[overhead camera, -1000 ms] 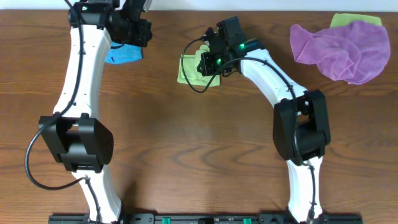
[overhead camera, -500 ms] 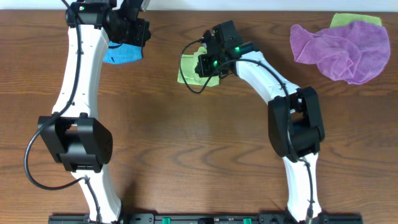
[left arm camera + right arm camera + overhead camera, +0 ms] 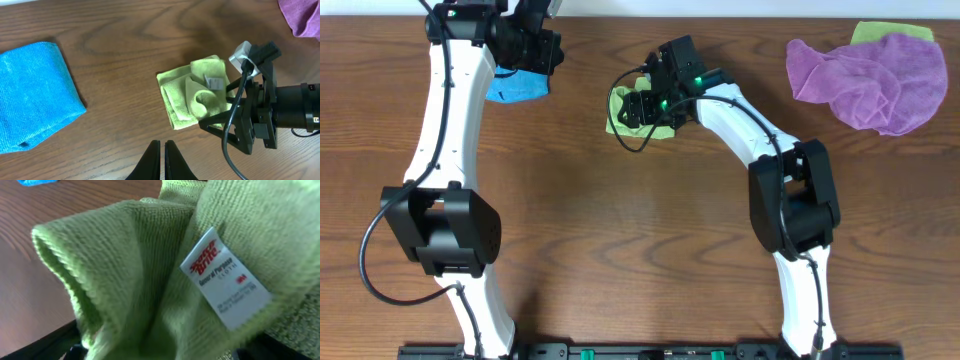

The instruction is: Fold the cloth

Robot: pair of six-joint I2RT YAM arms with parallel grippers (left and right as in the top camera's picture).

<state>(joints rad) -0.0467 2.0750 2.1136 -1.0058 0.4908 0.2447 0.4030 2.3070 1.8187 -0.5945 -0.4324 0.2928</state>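
A lime-green cloth [image 3: 618,118] [image 3: 182,100] lies folded into a small thick square at the back middle of the table. A white label [image 3: 225,277] shows on its top layer. My right gripper [image 3: 640,104] [image 3: 220,107] is down on the cloth's right half, open. The loose green fold [image 3: 140,280] bulges between its spread jaws [image 3: 165,350], whose dark fingers show only at the bottom corners. My left gripper [image 3: 162,150] [image 3: 542,48] hovers shut and empty over bare wood, between the green cloth and a blue one.
A folded blue cloth [image 3: 518,88] [image 3: 35,95] lies at the back left under the left arm. A crumpled purple cloth [image 3: 870,75] [image 3: 302,15] sits at the back right over a yellow-green cloth [image 3: 892,32]. A black cable [image 3: 620,135] loops beside the right wrist.
My right gripper has shifted slightly left over the green cloth and its jaws have spread, letting go of the fold. The left arm has barely moved.
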